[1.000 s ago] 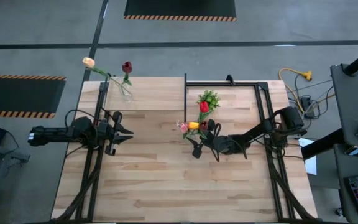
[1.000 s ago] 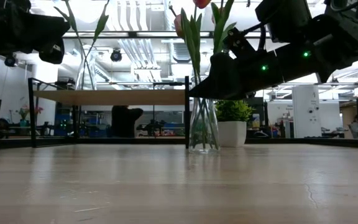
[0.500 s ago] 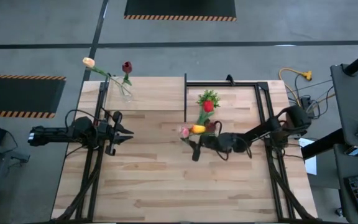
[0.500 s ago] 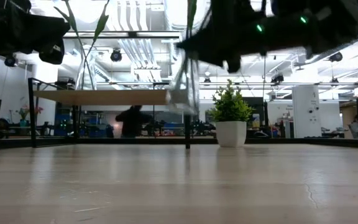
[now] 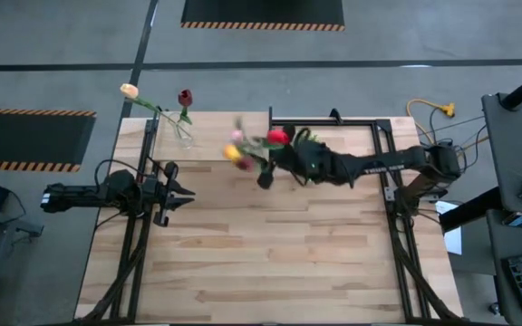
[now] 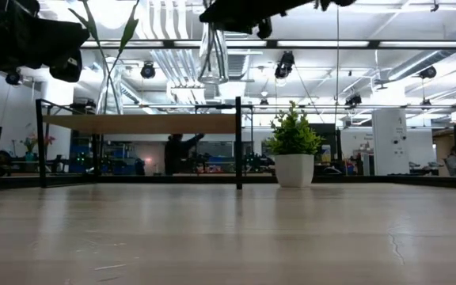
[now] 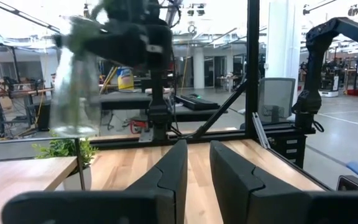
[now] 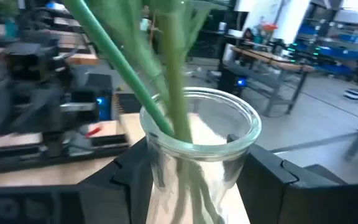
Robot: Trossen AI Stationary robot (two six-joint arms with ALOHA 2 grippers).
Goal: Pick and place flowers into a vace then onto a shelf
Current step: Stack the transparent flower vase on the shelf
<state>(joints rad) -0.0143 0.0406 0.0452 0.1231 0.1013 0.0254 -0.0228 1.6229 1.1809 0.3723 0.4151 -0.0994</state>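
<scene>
several flowers (image 5: 254, 148) ride in a clear glass vase (image 8: 194, 163) that our right gripper (image 5: 284, 163) has clenched around its body, high in the air just off the shelf (image 5: 214, 136) near the far edge of the table (image 5: 243, 254). a second vase (image 5: 182, 131) already stands on the shelf's far left corner. we judge the risk to be the vase's base clipping the shelf edge, or the tall stems tipping it on touchdown. our left gripper (image 5: 181, 192) waits, fingers apart, by the left edge.
</scene>
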